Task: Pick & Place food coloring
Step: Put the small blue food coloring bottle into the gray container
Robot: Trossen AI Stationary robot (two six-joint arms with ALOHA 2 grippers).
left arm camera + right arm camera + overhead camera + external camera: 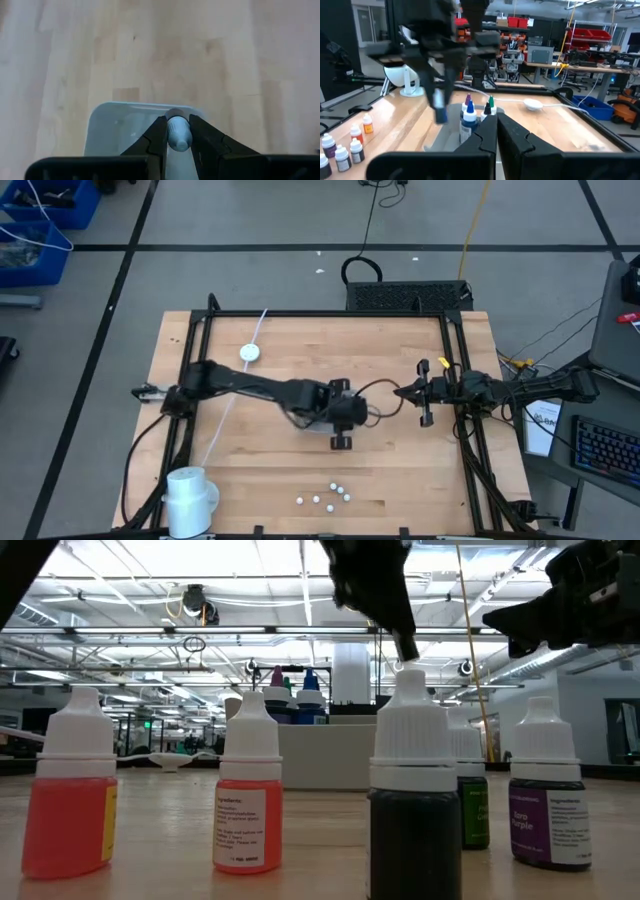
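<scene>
plenty of bare light wooden tabletop point(400, 470) around the cluster of small white-capped dropper bottles point(325, 496) by the near edge, but the dark left arm point(260, 390) hangs over the middle and a white cylinder point(190, 498) blocks the near-left corner

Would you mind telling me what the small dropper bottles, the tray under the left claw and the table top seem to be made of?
The small dropper bottles look like translucent plastic with ribbed white plastic caps: the coloured liquid shows through. The pale grey tray looks like smooth moulded plastic with rounded corners, though that is less certain. The table top appears to be light wood, with visible grain and joined strips.
</scene>
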